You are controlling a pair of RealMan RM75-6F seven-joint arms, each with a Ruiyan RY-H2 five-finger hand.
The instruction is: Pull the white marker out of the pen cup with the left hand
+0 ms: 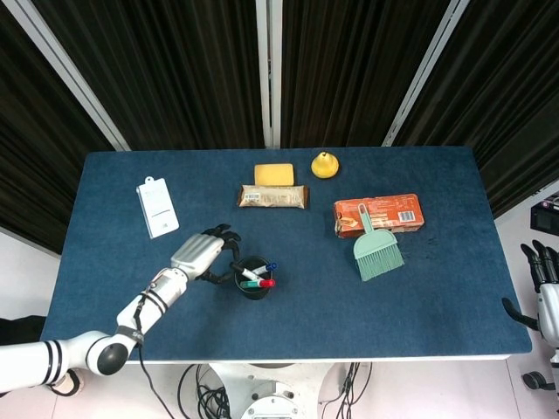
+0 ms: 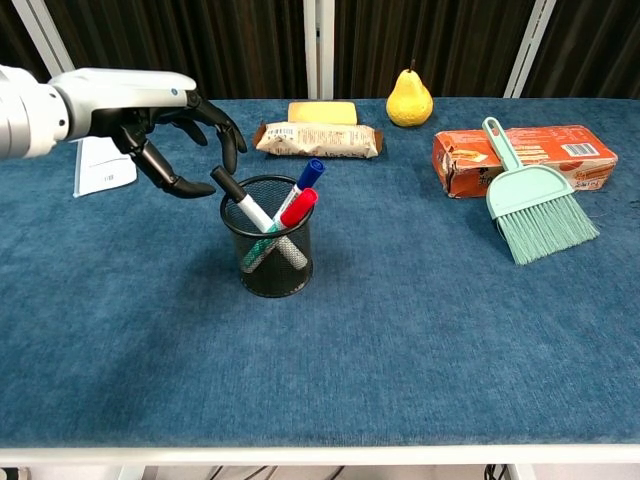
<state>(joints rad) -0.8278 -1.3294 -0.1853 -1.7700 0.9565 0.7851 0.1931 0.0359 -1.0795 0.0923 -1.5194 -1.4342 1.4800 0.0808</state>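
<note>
A black mesh pen cup (image 2: 267, 243) (image 1: 254, 278) stands near the table's front left. The white marker (image 2: 244, 203) with a black cap leans out of it toward the left; a red, a blue and a green marker share the cup. My left hand (image 2: 160, 115) (image 1: 203, 254) hovers just left of the cup with fingers spread, its fingertips (image 2: 226, 158) right beside the marker's black cap, holding nothing. My right hand (image 1: 543, 284) hangs off the table's right edge, fingers apart.
A white card (image 2: 102, 160) lies behind the left hand. At the back are a snack bar (image 2: 318, 139), a yellow sponge (image 2: 322, 111) and a pear (image 2: 409, 100). An orange box (image 2: 524, 157) and a green brush (image 2: 530, 205) lie to the right.
</note>
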